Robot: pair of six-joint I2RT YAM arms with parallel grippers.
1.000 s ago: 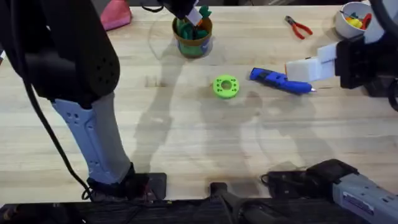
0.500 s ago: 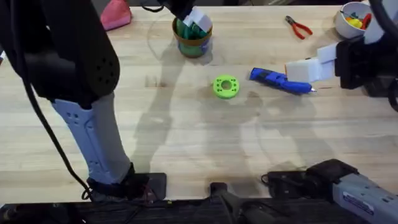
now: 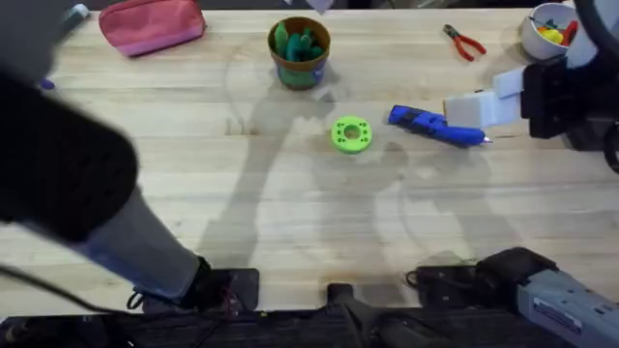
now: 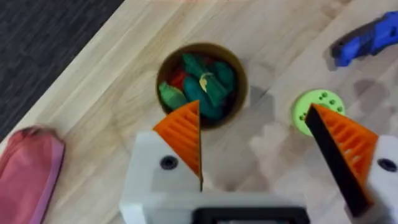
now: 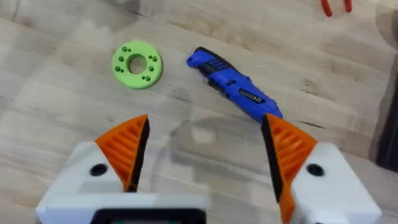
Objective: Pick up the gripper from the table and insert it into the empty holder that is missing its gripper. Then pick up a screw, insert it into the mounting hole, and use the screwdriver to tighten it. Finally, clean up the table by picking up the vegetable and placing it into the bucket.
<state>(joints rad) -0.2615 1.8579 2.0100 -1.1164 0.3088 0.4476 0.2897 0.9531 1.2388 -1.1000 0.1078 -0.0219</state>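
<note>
Vegetable (image 3: 299, 43) lies in the bucket (image 3: 299, 70) at table's twelve o'clock; soft, light, best pinched mid-bundle; left gripper (image 4: 255, 143) gapes wide and empty above it; right gripper (image 5: 205, 158) likewise wide.

Bare wooden counter (image 3: 319, 222) lies open toward the bases; farther off, a bright green round disc (image 3: 351, 134) and blue pen-shaped screwdriver (image 3: 435, 127) stand apart, seemingly passable between.
</note>
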